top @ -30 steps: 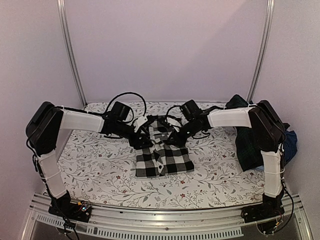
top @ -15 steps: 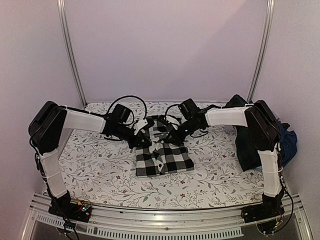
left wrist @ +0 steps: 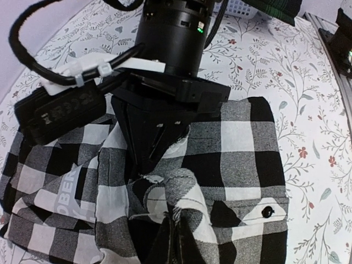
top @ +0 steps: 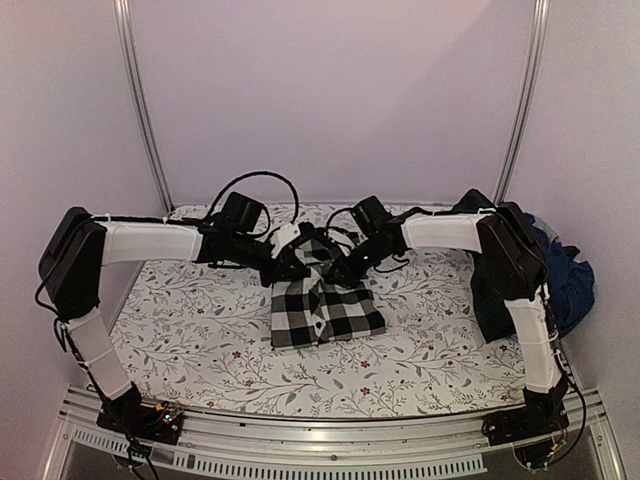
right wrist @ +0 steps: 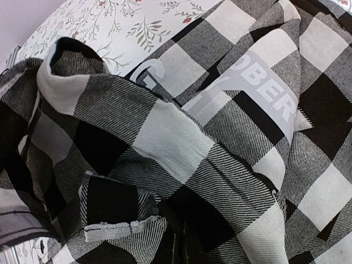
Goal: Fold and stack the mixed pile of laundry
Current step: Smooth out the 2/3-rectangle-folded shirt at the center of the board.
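The black-and-white checked shirt lies folded at the table's middle, its middle gathered up between both grippers. My left gripper is shut on a raised fold at the shirt's middle, and its fingers show only at the bottom of the left wrist view. My right gripper is starting to let go on the other side, barely open on checked cloth that fills its view. The rest of the mixed laundry pile, dark green plaid and navy pieces, sits at the right edge.
The floral table covering lies around the shirt. A white basket shows at the top of the left wrist view. Metal frame posts stand at the back corners, and a rail runs along the near edge.
The left gripper has closed on the shirt's middle. Both grippers have stayed close together, and the middle has bunched up between them.
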